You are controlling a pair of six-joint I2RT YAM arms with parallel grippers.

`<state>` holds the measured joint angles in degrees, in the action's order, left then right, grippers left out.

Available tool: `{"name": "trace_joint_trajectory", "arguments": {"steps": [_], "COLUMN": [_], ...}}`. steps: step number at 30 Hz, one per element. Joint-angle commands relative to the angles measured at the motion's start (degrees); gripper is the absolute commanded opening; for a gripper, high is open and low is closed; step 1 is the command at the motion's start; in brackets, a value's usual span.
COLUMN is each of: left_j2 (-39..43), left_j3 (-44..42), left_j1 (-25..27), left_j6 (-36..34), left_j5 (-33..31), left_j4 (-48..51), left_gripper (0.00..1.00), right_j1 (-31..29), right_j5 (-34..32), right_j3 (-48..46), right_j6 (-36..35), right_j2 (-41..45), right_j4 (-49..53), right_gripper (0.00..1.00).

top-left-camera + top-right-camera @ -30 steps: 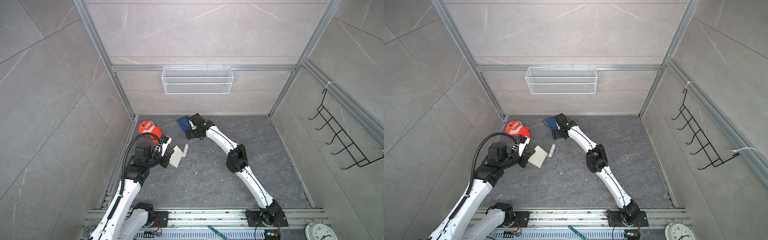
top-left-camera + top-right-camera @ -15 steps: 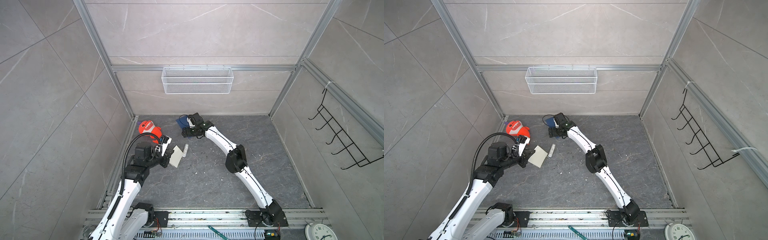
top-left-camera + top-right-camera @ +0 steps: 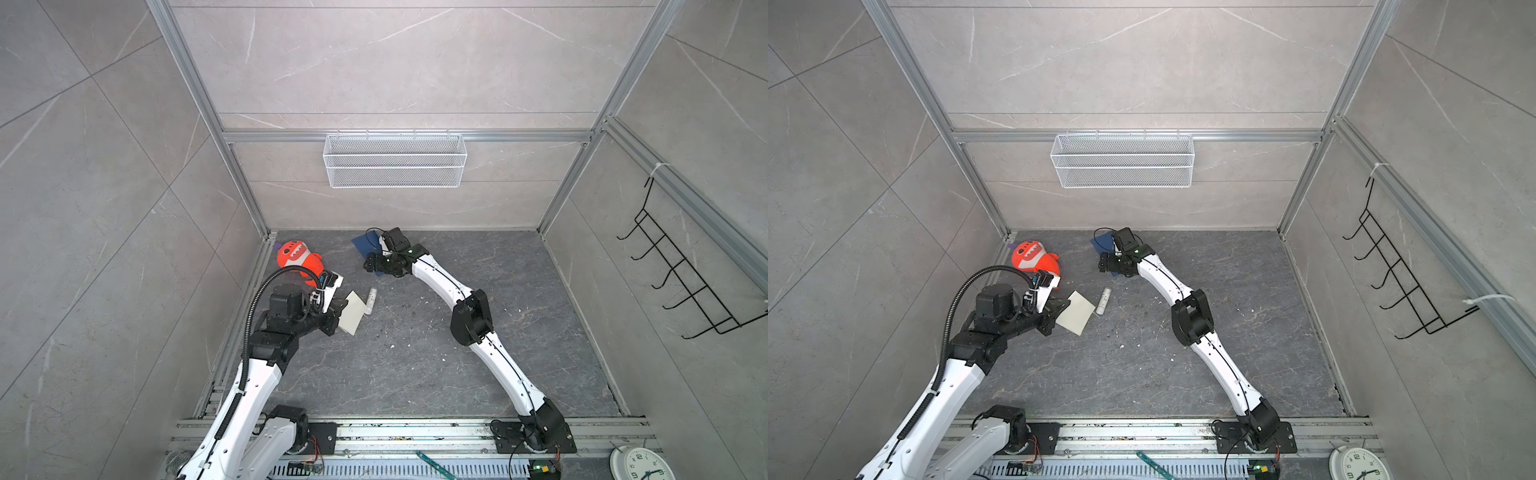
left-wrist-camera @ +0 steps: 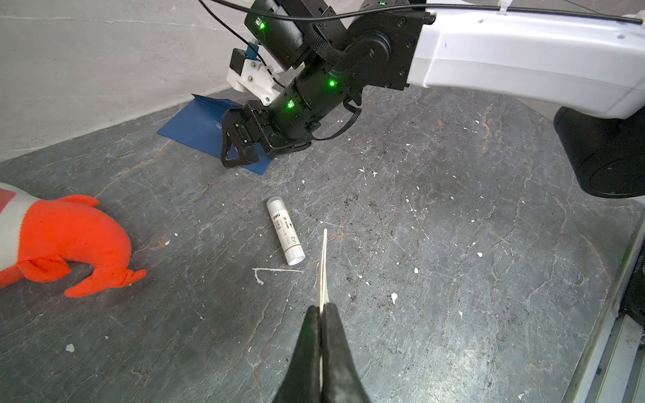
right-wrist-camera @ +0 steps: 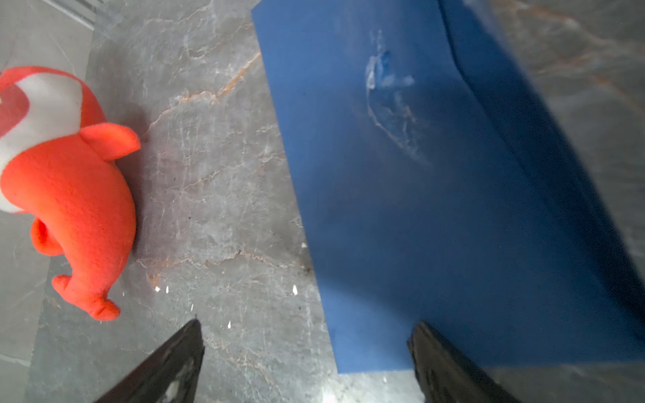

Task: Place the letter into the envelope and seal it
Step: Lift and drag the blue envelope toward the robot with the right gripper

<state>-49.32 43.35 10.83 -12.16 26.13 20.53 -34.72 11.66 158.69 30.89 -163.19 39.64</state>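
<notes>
Left jaws clamp the letter [image 3: 1076,312]; right jaws gape above the envelope [image 5: 419,209].

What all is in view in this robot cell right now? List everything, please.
letter: one, tan, held by one edge, next to the glue stick
envelope: one, dark blue, on the floor near the back wall
glue stick: one, white, lying on the floor between letter and envelope
plush toy: one, orange-red and white, on the floor by the left wall
wire basket: one, white, on the back wall
hook rack: one, black, on the right wall
clock: one, white, front right corner
floor: one, dark grey, marbled
left fingers: two, black, shut on the letter
right fingers: two, black, open over the envelope's end
</notes>
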Motion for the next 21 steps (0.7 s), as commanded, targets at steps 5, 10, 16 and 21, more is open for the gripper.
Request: {"name": "trace_joint_trajectory", "arguments": {"steps": [5,10,16,21], "left_j2": [1.0,1.0,1.1,1.1], "left_j3": [-0.2,-0.2,-0.3,-0.3], "left_j1": [-0.4,-0.4,-0.4,-0.4], "left_j6": [-0.3,-0.3,-0.3,-0.3], "left_j5": [1.2,1.2,1.0,1.1], "left_j4": [-1.7,-1.6,-1.7,-1.7], "left_gripper": [0.0,0.0,0.0,0.0], "right_j1": [0.3,0.5,0.8,1.0], "right_j5": [-3.5,-7.6,-10.0,-11.7], "right_j3": [1.0,-0.5,-6.9,-19.0], "right_j6": [0.0,-3.9,-6.4,-6.4], "right_j2": [-0.3,2.3,6.9,13.7], "right_j4": [8.1,13.4,17.8,14.9], "right_gripper": [0.95,0.95,0.96,0.97]}}
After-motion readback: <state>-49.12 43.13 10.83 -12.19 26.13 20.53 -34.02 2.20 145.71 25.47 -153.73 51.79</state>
